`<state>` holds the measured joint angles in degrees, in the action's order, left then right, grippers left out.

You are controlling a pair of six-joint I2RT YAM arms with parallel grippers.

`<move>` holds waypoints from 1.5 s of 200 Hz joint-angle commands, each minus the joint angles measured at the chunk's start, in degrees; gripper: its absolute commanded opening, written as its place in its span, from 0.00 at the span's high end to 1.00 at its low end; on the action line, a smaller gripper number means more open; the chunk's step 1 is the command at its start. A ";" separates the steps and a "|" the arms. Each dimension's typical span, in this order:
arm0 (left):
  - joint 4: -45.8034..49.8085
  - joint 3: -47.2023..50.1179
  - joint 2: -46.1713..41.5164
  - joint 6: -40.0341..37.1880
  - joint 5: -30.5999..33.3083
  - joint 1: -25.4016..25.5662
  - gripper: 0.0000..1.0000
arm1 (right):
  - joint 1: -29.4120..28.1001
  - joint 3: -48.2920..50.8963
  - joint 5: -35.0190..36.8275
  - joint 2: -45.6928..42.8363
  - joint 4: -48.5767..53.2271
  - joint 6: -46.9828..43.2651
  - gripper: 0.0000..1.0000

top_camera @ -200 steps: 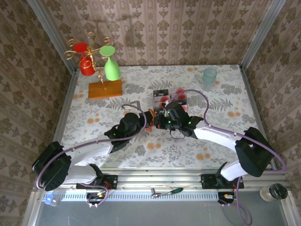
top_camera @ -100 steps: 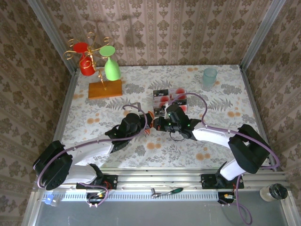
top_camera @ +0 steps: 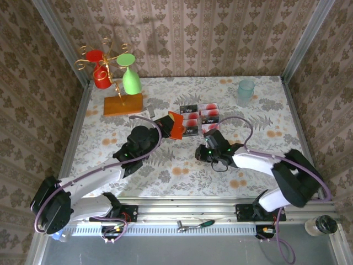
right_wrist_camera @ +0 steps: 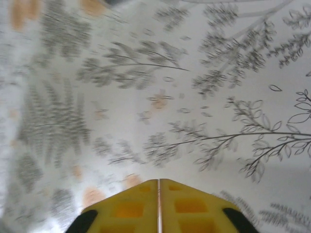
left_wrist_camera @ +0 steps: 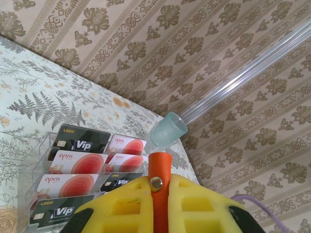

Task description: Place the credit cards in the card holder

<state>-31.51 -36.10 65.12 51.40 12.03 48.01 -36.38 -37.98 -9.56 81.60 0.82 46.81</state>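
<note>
- The left pincer (left_wrist_camera: 158,194) is covering the lower part of the card holder (left_wrist_camera: 159,165).
- It is also hiding the near ends of the closest credit cards (left_wrist_camera: 80,165).
- The worktop (right_wrist_camera: 146,97) is showing blurred in the right wrist view.

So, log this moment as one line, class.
left gripper: shut on wallet, beside cards | right gripper: shut, empty, over table | cards: in clear tray

Bright, even light with soft shadows; right wrist view blurred.
</note>
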 commanded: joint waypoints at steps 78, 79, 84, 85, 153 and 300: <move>-25.64 9.10 2.66 20.28 -3.06 -3.49 1.00 | 6.12 -2.84 -14.37 -16.10 -12.08 8.92 0.29; -25.94 9.11 2.87 20.47 -3.06 -3.47 1.00 | 6.14 -2.91 -14.49 -15.89 -12.38 9.05 0.29; -27.36 9.37 3.60 21.26 -3.15 -3.47 1.00 | 6.15 -3.49 -15.04 -14.90 -13.89 9.80 0.28; -27.63 9.46 3.73 21.45 -3.15 -3.46 1.00 | 6.15 -3.59 -15.18 -14.72 -14.03 9.88 0.28; -33.47 9.49 8.20 24.89 -3.28 -3.62 1.00 | 6.06 -7.37 -16.15 -8.98 -22.48 14.45 0.29; -40.54 5.95 15.64 27.80 -4.58 -3.57 1.00 | 8.61 0.17 -15.90 -3.86 -35.14 19.31 0.68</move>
<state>-67.70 -28.25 80.44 78.15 8.43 44.58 -28.12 -38.54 -24.73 78.39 -31.51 65.28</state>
